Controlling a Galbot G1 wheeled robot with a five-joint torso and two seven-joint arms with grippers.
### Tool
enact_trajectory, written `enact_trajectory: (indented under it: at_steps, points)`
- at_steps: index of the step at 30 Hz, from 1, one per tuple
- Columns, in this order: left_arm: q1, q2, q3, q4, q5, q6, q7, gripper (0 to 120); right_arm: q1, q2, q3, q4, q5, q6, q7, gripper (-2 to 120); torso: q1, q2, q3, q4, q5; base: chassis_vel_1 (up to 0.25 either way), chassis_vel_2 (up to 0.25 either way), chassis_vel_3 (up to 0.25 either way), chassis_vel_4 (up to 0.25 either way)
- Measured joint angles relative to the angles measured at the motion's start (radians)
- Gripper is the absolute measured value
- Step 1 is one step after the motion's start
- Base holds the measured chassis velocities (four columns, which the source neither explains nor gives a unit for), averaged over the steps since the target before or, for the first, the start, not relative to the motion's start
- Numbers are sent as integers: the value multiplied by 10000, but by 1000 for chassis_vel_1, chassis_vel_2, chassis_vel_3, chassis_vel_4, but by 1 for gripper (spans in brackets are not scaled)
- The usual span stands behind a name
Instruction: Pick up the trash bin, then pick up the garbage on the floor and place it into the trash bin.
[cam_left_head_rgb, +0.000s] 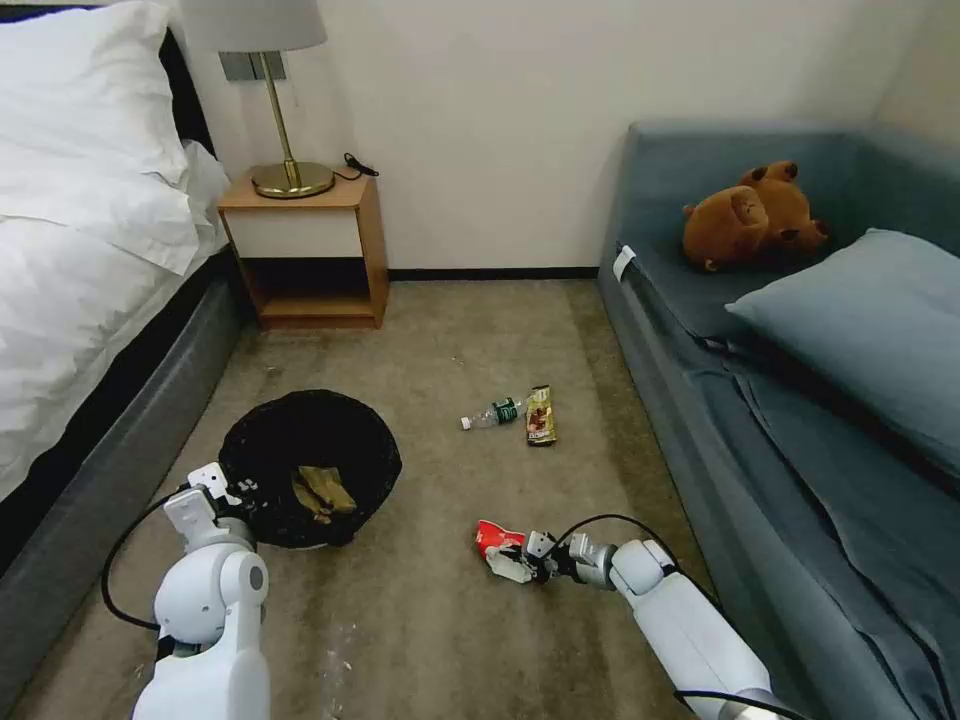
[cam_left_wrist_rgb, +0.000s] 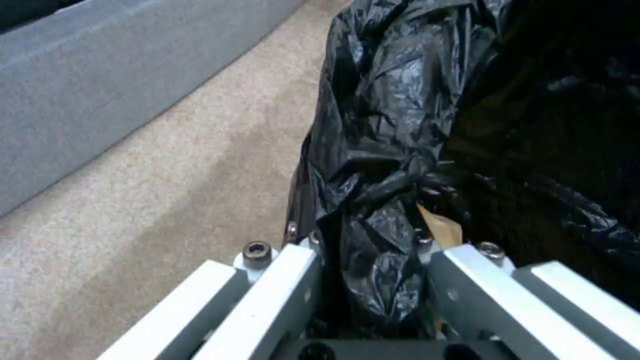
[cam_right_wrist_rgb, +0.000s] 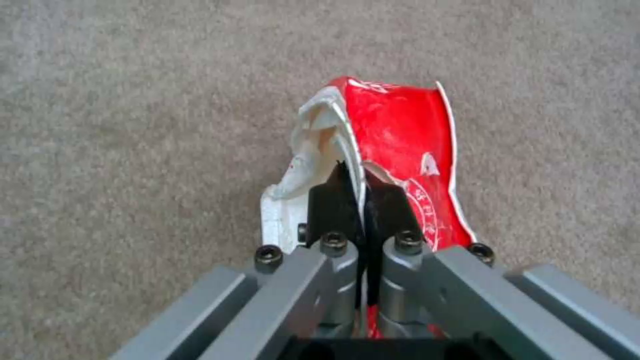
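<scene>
Now red wrapper (cam_right_wrist_rgb: 393, 150) between right claw (cam_right_wrist_rgb: 363, 190) tips

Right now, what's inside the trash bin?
Inside the trash bin, a crumpled brown paper bag lies on the black liner. Whatever is beneath the bag or in the liner's dark folds is hidden.

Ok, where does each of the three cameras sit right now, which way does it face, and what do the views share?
Head view: on the robot's head, looking forward and down at the carpet; both arms show, left hand at the trash bin, right hand on the red-and-white wrapper.
Left wrist view: on the left wrist, facing the bin's black bag, pinched by the left hand.
Right wrist view: on the right wrist, facing the carpet; right hand shut on the wrapper.
Shared: head and left wrist views both show the brown paper bag inside the bin.
</scene>
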Motion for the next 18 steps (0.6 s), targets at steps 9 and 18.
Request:
enact_trajectory:
  at_steps: [9,18]
  points:
    - [-23,-22,35,55,5,0,-10,3,-9,-45,-211,948,1063,58,761,0,0,0,0,-1,0,0,0,0,0]
    - [-38,-40,87,253,29,-75,3,3,-49,-85,-888,3141,2771,-404,3144,0,0,0,0,0,-1,0,0,0,0]
